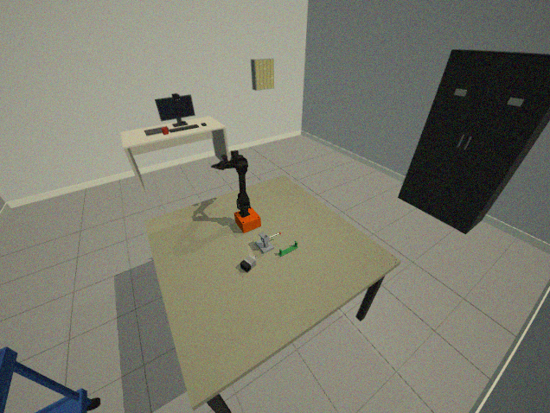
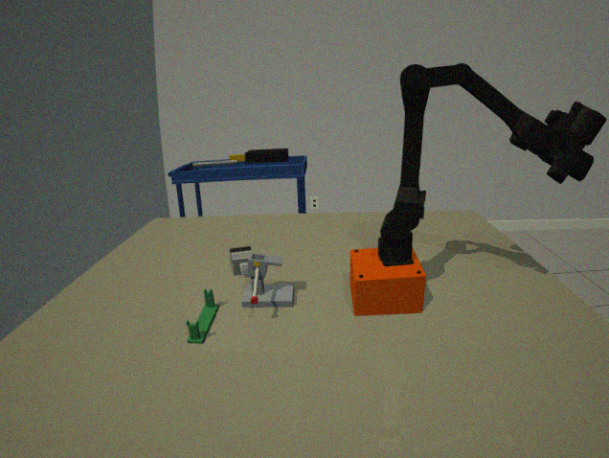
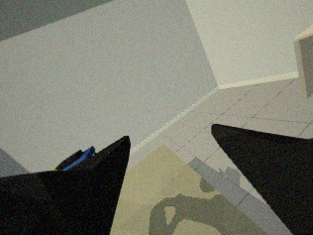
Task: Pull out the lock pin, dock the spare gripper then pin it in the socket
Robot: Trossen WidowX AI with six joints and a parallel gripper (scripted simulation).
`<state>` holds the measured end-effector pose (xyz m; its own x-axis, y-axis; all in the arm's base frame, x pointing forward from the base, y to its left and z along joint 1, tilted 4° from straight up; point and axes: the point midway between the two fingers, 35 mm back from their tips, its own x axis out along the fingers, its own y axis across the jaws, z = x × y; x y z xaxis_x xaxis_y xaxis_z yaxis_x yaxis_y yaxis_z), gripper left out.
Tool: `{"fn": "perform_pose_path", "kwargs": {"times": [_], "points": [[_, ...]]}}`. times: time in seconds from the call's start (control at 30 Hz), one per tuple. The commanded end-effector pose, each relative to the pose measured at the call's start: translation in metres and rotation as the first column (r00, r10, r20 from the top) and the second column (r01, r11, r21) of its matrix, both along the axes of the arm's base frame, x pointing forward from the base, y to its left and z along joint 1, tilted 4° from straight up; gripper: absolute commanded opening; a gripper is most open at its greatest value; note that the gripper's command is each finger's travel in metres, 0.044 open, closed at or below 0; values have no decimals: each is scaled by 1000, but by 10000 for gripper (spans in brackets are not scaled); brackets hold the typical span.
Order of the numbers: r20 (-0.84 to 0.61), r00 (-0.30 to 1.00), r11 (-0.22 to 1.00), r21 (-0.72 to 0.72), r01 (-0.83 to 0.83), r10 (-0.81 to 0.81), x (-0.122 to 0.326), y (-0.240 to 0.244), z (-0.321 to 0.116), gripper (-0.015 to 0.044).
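the grey socket (image 1: pixel 265 241) (image 2: pixel 255 267) has the lock pin (image 1: pixel 275 234) (image 2: pixel 255 284) through it; the tool (image 1: pixel 214 166) (image 3: pixel 170 134) is spread.

no readable text, brand, number or sign in any view, two pale blank-looking plates on the black cabinet (image 1: pixel 470 142) too small and blurred to tell whether they bear lettering

Prob. a lab or workshop w/ office corner: robot arm (image 1: pixel 242 181) (image 2: pixel 412 143), PC desk (image 1: pixel 173 133), tall cabinet (image 1: pixel 480 133), blue bench (image 2: pixel 238 171).
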<state>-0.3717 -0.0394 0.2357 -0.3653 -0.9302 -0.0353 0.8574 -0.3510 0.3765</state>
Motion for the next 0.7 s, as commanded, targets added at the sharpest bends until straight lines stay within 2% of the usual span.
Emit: {"fn": "perform_pose_path", "kwargs": {"times": [0.0,0.1,0.23,0.43,0.67], "points": [[0,1000,1000,1,5,-5,0,1,0,374],[-2,996,996,20,84,-84,-5,22,-1,300],[-11,952,948,80,307,-307,-11,85,-4,300],[-26,800,784,182,594,-600,3,182,-10,300],[-36,548,511,316,800,-836,57,289,-27,300]]}}
